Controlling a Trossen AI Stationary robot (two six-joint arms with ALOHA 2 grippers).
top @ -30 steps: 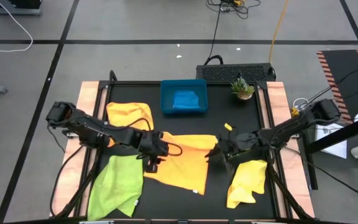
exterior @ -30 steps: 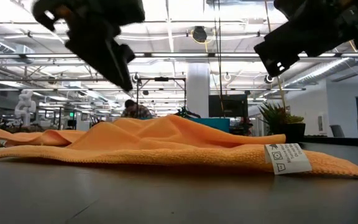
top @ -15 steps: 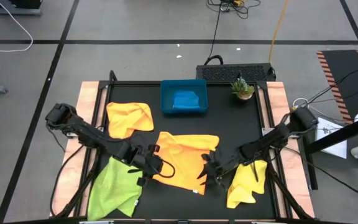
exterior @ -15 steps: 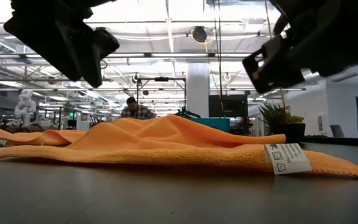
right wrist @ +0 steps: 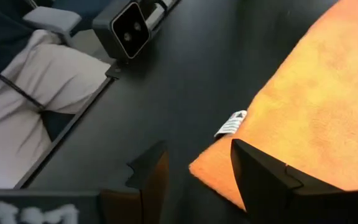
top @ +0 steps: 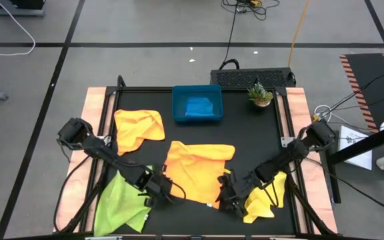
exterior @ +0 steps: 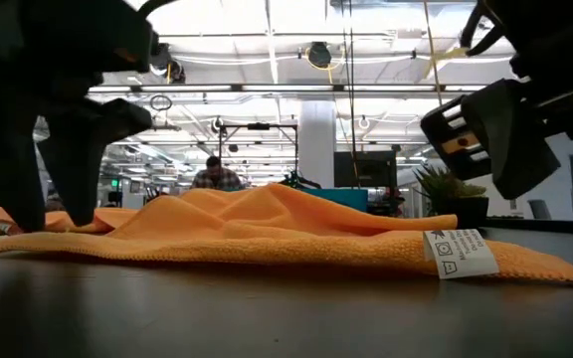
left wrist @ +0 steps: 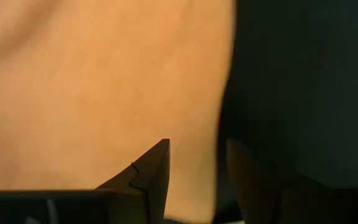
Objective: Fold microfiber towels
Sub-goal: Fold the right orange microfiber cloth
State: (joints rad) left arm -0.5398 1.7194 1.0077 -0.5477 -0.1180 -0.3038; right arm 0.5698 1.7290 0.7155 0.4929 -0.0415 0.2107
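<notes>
Fingers (left wrist: pixel 157 168) parted over orange towel (top: pixel 195 170) edge.

Blue tray (top: pixel 197 119) at the far edge of the black counter (top: pixel 259 130); potted plant (top: pixel 260 94) just beside the tray; seated person (exterior: pixel 214 175) beyond the counter.

Bare black table (top: pixel 252 130) right of the blue tray (top: pixel 197 103) and behind the orange towel (top: pixel 197 170), open for passing. Front strip crowded: left gripper (top: pixel 173 195) at the orange towel's front-left corner, right gripper (top: pixel 223 203) at its front-right corner, both with fingers apart, only a narrow gap between them. Lime green towel (top: pixel 122 203) fills front left, yellow towel (top: pixel 267 195) front right. Second orange towel (top: pixel 137 127) blocks back left; small plant (top: pixel 260 95) in the back right corner.
</notes>
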